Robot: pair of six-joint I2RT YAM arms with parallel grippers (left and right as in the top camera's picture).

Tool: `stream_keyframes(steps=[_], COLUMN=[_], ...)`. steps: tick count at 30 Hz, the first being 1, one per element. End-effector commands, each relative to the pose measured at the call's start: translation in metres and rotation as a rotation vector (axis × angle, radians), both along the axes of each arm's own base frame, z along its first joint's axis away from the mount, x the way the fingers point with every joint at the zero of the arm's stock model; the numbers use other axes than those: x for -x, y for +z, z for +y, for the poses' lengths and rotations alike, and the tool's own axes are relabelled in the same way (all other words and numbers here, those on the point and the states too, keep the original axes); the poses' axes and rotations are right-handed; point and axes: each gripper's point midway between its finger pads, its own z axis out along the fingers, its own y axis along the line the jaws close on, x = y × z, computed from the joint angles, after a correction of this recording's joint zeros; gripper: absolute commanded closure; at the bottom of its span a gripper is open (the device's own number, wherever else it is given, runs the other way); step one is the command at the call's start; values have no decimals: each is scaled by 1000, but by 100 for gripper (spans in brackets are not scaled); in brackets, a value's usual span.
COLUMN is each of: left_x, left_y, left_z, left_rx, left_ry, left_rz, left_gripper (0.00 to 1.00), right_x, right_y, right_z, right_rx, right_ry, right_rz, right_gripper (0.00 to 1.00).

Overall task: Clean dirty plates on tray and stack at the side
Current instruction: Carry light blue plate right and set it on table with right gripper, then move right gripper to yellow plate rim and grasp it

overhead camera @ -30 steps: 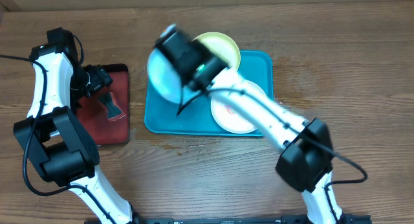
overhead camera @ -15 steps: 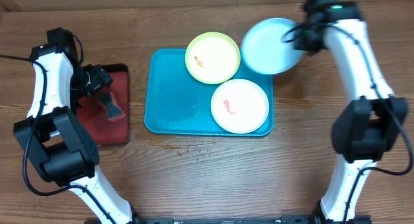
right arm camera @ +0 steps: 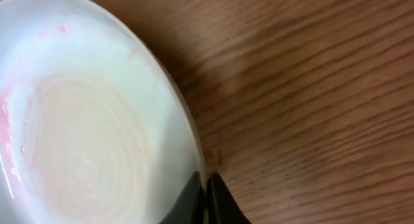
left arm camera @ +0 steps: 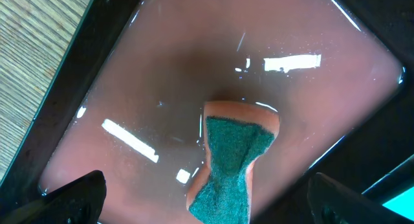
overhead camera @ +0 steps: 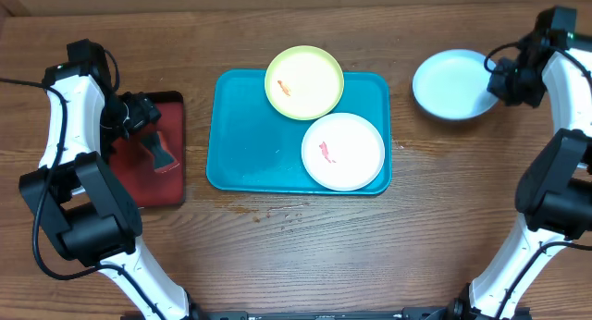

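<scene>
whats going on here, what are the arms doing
The right gripper pinches the light blue plate by its rim, out to the right of the teal tray. The yellow-green plate and white plate, both smeared, lie on that tray. The left gripper hangs open over a sponge in the dark red tray.

- In the right wrist view the light blue plate (right arm camera: 84, 120) runs off the left and bottom edges, so only its right part shows.
- The right gripper (right arm camera: 207, 198) appears only as two dark tips at the bottom edge, pinched on that plate's rim. The rest is cut off.
- The left gripper (left arm camera: 217, 199) appears only as two dark tips in the bottom corners, wide apart.
- The sponge (left arm camera: 233, 159) is cut by the bottom edge, and the dark red tray (left arm camera: 162, 68) runs out of frame.
- Overhead, the yellow-green plate (overhead camera: 304, 82) hides part of the far rim of the teal tray (overhead camera: 245, 135). The white plate (overhead camera: 343, 152) covers part of its floor.
- The smears on those two plates are small but plain to see.
</scene>
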Motion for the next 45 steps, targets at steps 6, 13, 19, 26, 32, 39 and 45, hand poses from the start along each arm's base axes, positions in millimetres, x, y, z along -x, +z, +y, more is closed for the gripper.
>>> stream_keyframes(steps=[6, 13, 19, 26, 32, 39, 45], left_x=[-5, -5, -8, -14, -14, -14, -15], left_y=[6, 6, 6, 7, 7, 7, 7], left_z=[3, 2, 0, -8, -8, -8, -7], left_rx=[-14, -13, 3, 50, 50, 49, 47], left_ry=[-5, -5, -7, -13, -13, -13, -14], left_rz=[-21, -19, -33, -62, -62, -62, -67], left_gripper=[0, 0, 0, 0, 0, 0, 0], right_x=[4, 1, -19, -71, -110, -122, -117], right_y=[-22, 37, 116, 145, 107, 37, -2], right_z=[36, 36, 63, 155, 221, 284, 313], right_rx=[-117, -114, -179, -362, -182, 88, 181], right_ry=[51, 64, 144, 380, 498, 639, 694], right_rz=[14, 13, -133, -392, -492, -459, -409], right_gripper=[96, 58, 0, 0, 7, 11, 28])
